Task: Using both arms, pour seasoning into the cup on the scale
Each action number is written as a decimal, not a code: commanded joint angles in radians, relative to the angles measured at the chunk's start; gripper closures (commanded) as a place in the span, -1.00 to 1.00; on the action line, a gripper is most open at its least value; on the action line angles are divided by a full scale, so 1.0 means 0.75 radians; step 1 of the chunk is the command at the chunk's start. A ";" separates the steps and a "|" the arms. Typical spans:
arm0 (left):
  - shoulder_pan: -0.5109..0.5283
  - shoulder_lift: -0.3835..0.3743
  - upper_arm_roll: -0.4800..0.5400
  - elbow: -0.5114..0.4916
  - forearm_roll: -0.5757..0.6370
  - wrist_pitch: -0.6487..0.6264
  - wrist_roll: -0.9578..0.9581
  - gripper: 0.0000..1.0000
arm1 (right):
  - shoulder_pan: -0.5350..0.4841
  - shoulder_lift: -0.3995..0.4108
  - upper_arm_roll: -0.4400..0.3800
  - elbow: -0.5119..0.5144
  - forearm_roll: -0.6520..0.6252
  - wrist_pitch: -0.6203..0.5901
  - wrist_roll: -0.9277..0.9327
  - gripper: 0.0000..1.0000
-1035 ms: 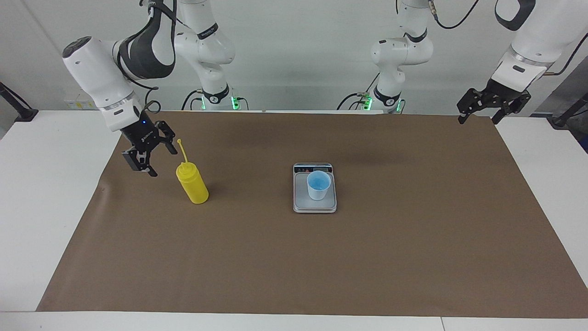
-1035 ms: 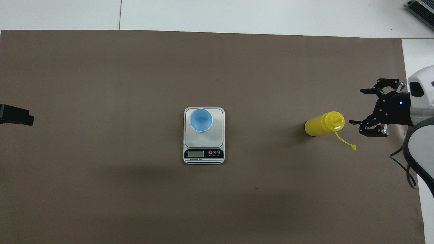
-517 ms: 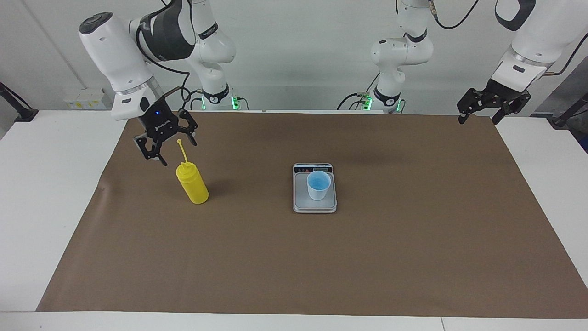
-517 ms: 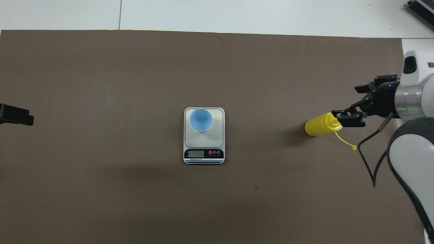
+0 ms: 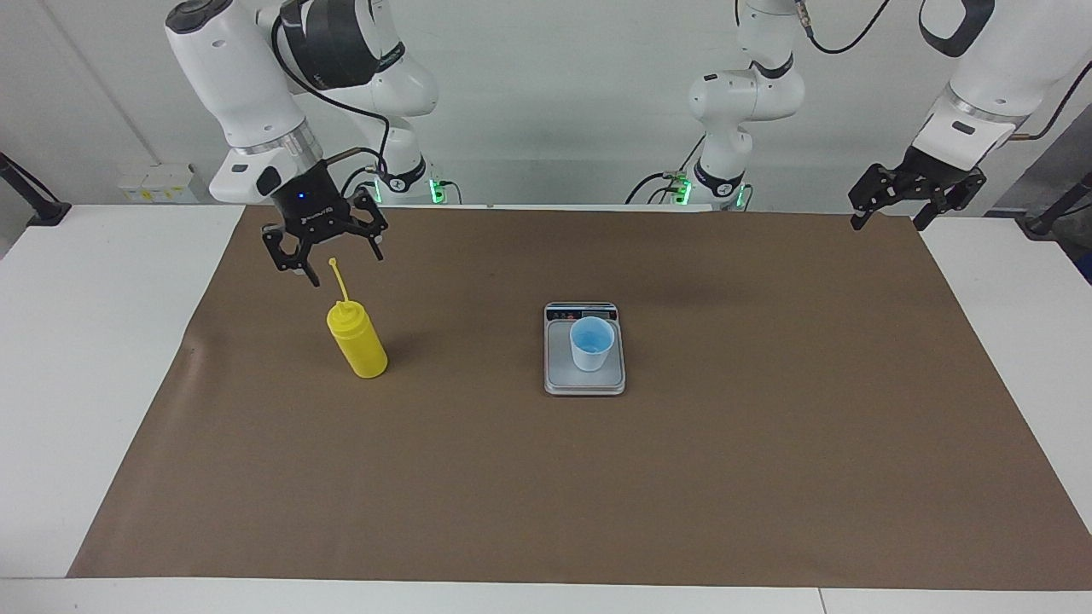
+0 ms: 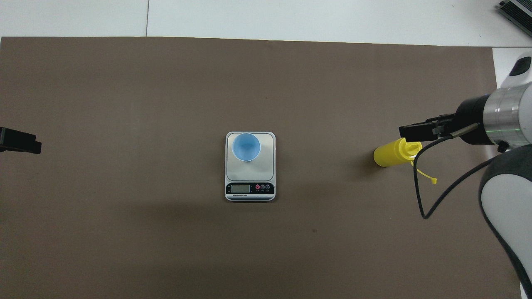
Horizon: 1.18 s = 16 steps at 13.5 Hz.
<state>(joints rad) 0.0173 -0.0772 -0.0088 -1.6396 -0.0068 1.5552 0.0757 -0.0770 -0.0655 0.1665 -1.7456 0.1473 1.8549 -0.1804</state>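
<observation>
The yellow seasoning bottle (image 5: pixel 358 344) stands upright on the brown mat toward the right arm's end; it also shows in the overhead view (image 6: pixel 388 154). Its tethered cap strip sticks up. My right gripper (image 5: pixel 341 266) is open and empty, pointing down just above the bottle's cap, the strip's tip clear of its fingers; it shows in the overhead view (image 6: pixel 409 132). The light-blue cup (image 5: pixel 591 343) (image 6: pixel 245 146) stands on the scale (image 5: pixel 559 375) (image 6: pixel 266 166) at mid-table. My left gripper (image 5: pixel 887 223) waits open and raised over the mat's corner at the left arm's end.
A brown mat (image 5: pixel 682 477) covers most of the white table (image 5: pixel 85 341). The scale's display strip (image 6: pixel 249 189) faces the robots. Only the left gripper's tip (image 6: pixel 18 141) shows in the overhead view.
My right gripper rose from beside the bottle, swung over its cap and turned to point down. The bottle, cup, scale and left arm have not moved.
</observation>
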 commanded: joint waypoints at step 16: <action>0.012 -0.040 -0.007 -0.039 -0.013 -0.006 -0.009 -1.00 | -0.085 0.040 0.103 0.084 -0.180 -0.285 0.478 -1.00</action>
<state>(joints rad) 0.0173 -0.0772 -0.0088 -1.6396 -0.0068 1.5552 0.0757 -0.1124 -0.0130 0.2311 -1.6590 0.0328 1.6475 0.1683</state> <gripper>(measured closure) 0.000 0.000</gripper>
